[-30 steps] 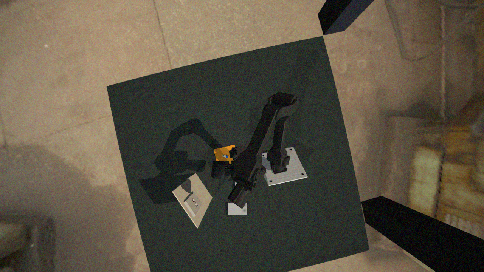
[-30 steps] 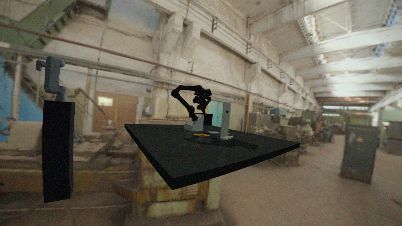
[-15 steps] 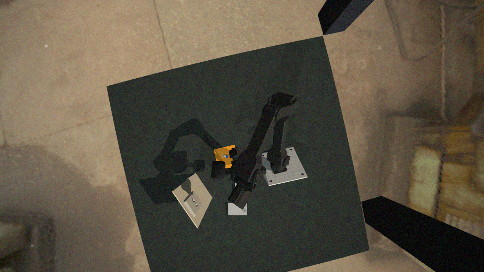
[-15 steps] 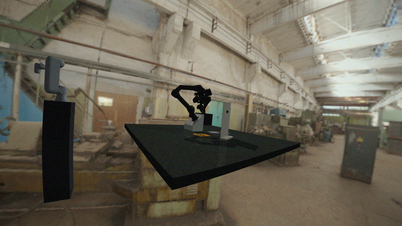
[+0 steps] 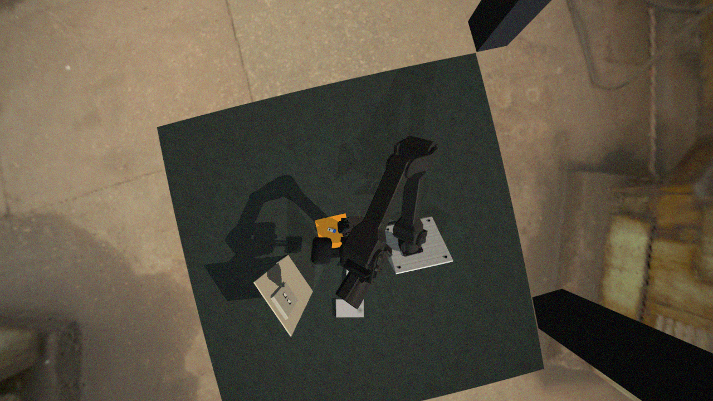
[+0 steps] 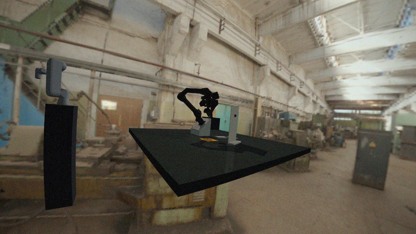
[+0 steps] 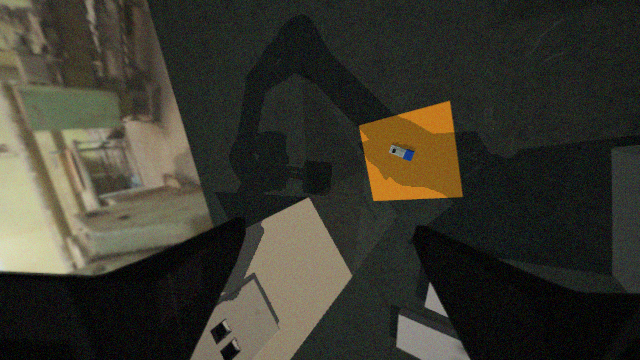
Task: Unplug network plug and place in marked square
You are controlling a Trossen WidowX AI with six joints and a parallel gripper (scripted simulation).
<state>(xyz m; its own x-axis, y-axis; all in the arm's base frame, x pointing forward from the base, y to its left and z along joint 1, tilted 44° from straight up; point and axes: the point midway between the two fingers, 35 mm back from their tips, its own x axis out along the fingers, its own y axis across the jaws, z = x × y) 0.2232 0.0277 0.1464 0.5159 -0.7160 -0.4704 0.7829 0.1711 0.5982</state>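
Observation:
The small grey and blue plug (image 5: pixel 333 230) (image 7: pixel 404 150) lies flat on the table inside the orange marked square (image 5: pixel 323 223) (image 7: pixel 432 120) (image 6: pixel 209 139). My gripper (image 5: pixel 332 238) (image 6: pixel 208 110) (image 7: pixel 330 229) is open wide and empty. It hangs well above the table, over the near edge of the square, and touches nothing. The upright beige panel (image 5: pixel 284 294) (image 6: pixel 233 122) (image 7: pixel 295 260) stands beside the square. Its two sockets (image 7: pixel 225 337) show as dark empty holes.
The arm's grey base plate (image 5: pixel 426 249) is bolted to the dark table (image 5: pixel 279 159). A small white plate (image 5: pixel 348 310) (image 7: pixel 425 342) lies under the arm's wrist. Black pillars (image 5: pixel 503 19) (image 5: pixel 623 338) (image 6: pixel 59 154) stand off the table's corners.

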